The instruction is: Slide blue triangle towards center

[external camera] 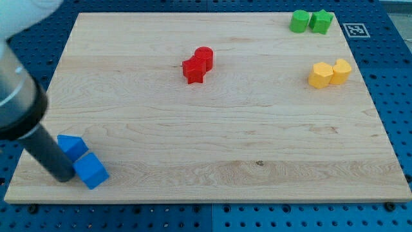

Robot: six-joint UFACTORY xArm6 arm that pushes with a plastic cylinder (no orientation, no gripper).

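Note:
The blue triangle (71,145) lies near the view's bottom left corner of the wooden board (219,116). A blue cube (91,171) touches it on its lower right. My tip (62,177) rests on the board just left of the blue cube and below the blue triangle, close against both. The dark rod rises from it toward the view's upper left.
Two red blocks (197,65) sit together above the board's centre. Two green blocks (310,21) stand at the view's top right. Two yellow blocks (330,73) lie at the right. A marker tag (355,29) lies off the board at the top right.

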